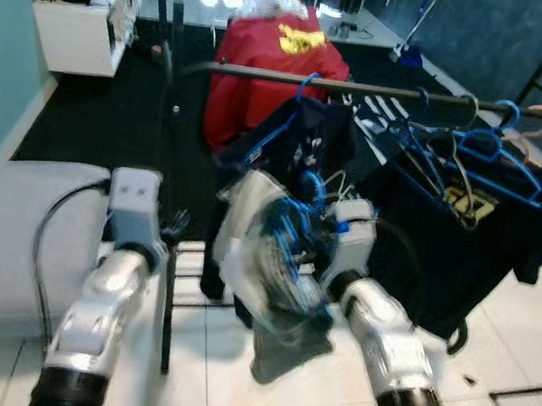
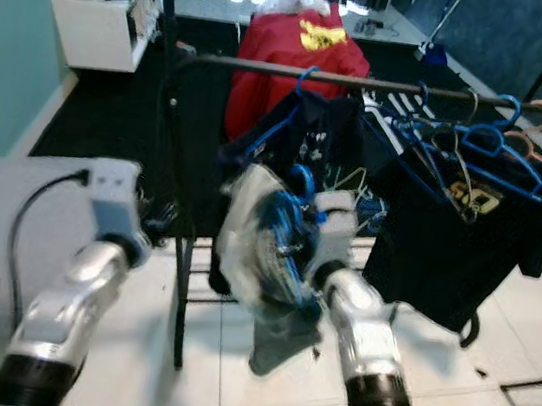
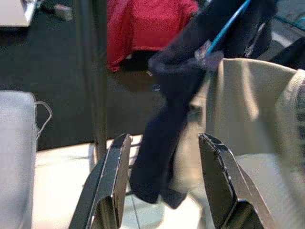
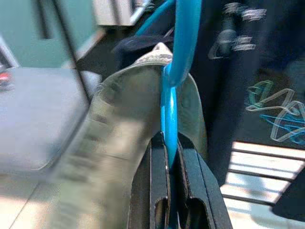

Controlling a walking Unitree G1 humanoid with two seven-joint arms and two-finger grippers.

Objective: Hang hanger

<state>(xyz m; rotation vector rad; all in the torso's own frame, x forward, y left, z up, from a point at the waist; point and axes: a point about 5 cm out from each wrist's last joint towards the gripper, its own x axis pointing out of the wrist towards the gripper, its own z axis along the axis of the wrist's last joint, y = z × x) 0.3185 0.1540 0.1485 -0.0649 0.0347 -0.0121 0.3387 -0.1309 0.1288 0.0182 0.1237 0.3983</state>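
On pale tiles, clothes rail (blurred).

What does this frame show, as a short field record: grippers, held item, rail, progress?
right gripper: shut on the neck of a blue hanger carrying a pale garment, below the rail
left gripper: open, holding nothing, beside a dark garment
rail: black bar with hung dark shirts and blue hangers
background: red cloth behind the rail
progress: held hanger not yet hooked on the rail
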